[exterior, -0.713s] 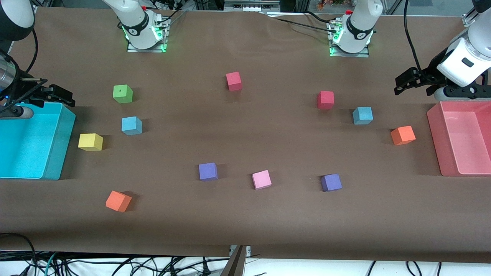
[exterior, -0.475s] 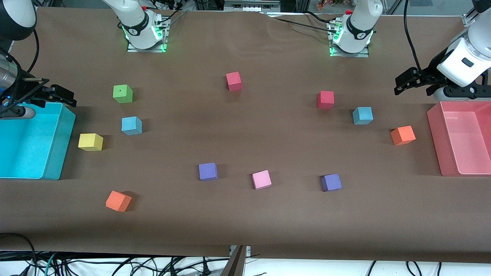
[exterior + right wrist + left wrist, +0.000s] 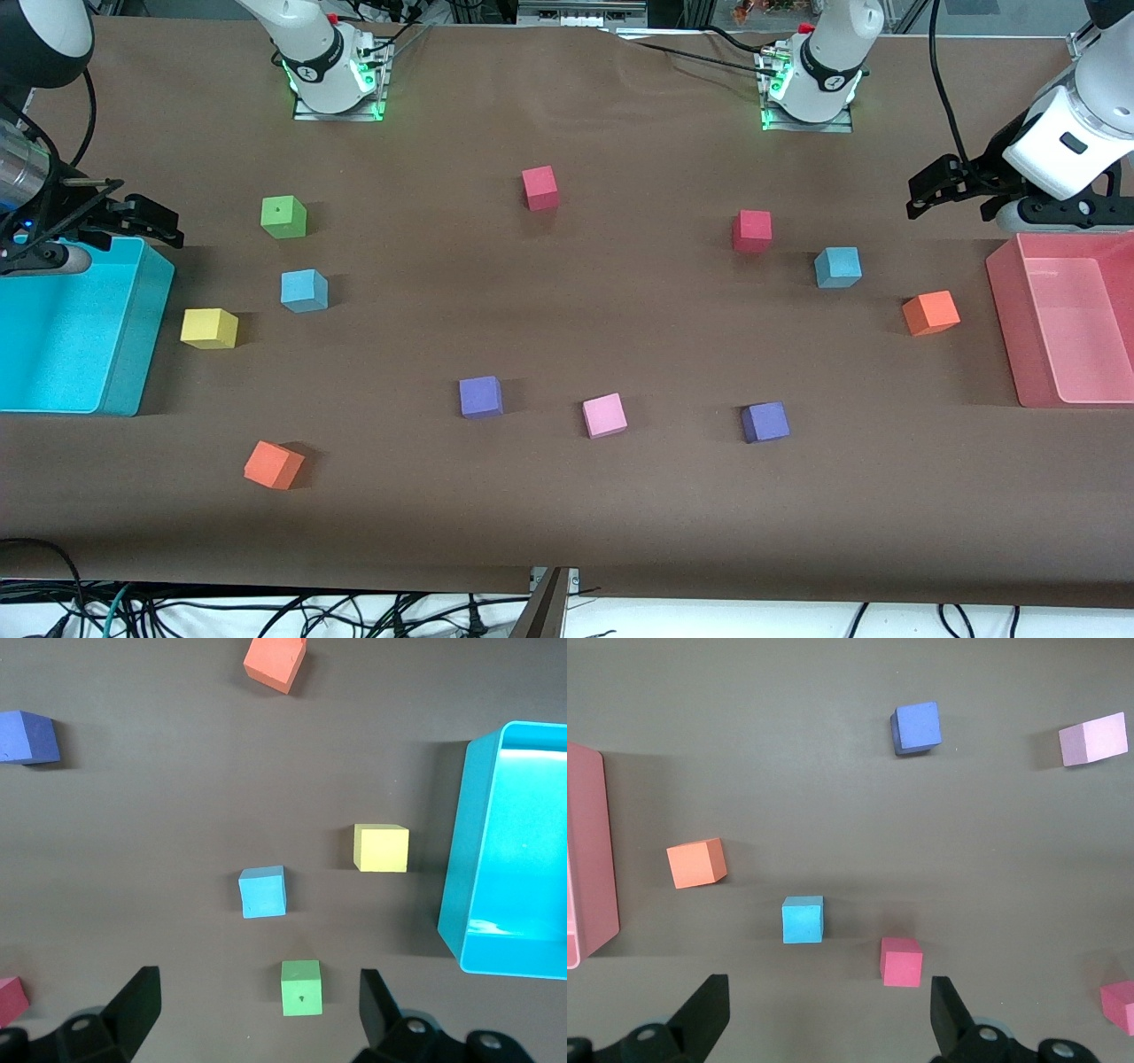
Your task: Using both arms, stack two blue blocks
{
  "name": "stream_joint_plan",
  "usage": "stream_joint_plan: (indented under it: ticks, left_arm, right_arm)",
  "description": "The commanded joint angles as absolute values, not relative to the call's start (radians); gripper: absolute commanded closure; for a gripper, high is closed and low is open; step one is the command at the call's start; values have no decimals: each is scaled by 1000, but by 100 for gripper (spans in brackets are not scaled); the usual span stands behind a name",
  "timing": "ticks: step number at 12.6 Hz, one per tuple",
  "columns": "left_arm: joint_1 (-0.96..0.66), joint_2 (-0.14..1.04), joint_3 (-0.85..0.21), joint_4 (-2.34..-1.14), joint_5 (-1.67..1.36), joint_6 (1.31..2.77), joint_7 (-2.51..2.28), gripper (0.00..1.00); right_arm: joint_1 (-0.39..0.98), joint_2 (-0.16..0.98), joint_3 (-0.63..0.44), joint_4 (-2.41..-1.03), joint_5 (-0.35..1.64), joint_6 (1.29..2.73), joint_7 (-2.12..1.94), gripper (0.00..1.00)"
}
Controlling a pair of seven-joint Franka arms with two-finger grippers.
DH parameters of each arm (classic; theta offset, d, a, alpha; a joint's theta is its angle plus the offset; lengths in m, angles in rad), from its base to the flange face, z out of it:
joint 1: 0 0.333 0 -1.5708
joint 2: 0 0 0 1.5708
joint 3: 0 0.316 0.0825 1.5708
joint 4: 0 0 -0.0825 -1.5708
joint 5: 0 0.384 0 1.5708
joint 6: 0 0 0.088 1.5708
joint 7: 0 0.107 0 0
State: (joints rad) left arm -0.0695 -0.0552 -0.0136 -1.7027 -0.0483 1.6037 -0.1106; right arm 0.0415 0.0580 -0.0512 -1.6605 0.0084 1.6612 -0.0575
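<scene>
Over table near pink bin [image 3: 1028, 354], left gripper [image 3: 824, 1014] hangs spread, empty, one blue block [image 3: 803, 920] below; right gripper [image 3: 257, 1010] likewise spread over second blue block [image 3: 262, 892], by teal bin [image 3: 461, 904].

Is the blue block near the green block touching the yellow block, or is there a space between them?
Apart. The front view shows bare table between the blue block and the yellow block; the right wrist view shows the same gap, with the green block also separate.
</scene>
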Motion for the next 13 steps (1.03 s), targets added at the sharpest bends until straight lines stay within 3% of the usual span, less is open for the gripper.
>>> stream_joint_plan:
  ticks: [1, 13]
  left_arm:
    - [-74, -41, -11, -1672, -41, 1585, -114, 0]
    - [-74, -40, -9, -1672, -40, 1585, -113, 0]
  right_arm:
    - [34, 42, -38, -1666, 8, 1660, -49, 1]
    - [31, 60, -26, -1677, 8, 1660, -57, 1]
